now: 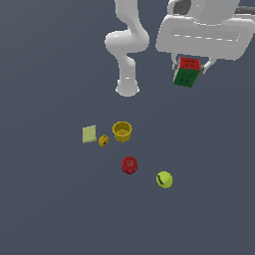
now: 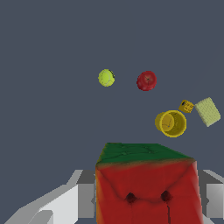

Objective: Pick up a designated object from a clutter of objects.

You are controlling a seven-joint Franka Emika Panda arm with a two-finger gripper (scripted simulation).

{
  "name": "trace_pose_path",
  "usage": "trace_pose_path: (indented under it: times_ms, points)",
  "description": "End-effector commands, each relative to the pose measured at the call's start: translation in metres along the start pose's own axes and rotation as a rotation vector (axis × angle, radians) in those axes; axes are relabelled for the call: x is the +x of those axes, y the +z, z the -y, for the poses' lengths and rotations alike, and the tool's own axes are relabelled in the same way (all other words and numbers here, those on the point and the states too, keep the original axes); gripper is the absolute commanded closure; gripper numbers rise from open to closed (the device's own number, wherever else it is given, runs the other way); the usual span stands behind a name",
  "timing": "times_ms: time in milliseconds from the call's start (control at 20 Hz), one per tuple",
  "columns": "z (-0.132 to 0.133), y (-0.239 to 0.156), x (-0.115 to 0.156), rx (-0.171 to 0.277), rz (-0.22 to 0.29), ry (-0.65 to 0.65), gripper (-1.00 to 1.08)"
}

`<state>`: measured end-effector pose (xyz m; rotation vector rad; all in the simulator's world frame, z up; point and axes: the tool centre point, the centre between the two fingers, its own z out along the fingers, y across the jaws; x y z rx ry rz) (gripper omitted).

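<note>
The red-and-green puzzle cube [image 1: 187, 71] hangs high above the floor, held between the fingers of my gripper [image 1: 190, 69], which is shut on it. In the wrist view the cube [image 2: 146, 183] fills the foreground, green face up and red face toward the camera, with a grey finger [image 2: 83, 197] on either side. The rest of the clutter lies far below: a yellow cup [image 1: 122, 131], a red apple [image 1: 129, 165], a yellow-green tennis ball [image 1: 164, 179], a pale yellow flat square [image 1: 89, 134] and a small yellow-orange block [image 1: 103, 140].
The arm's white base [image 1: 127, 87] stands behind the clutter. In the wrist view the cup [image 2: 171, 123], apple [image 2: 146, 81], tennis ball [image 2: 106, 78], block [image 2: 186, 106] and flat square [image 2: 208, 111] sit spread apart on the dark grey floor.
</note>
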<state>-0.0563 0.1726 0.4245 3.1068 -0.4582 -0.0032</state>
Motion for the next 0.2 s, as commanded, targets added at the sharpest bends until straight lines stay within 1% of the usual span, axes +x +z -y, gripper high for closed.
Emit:
trace_pose_path:
  times_ms: [0,150]
  points:
    - [0.0007,-0.0048,0.0026,0.001,-0.002,0.000,1.08]
    - [0.0009,-0.0062,0.0035,0.001,-0.002,0.000,1.08]
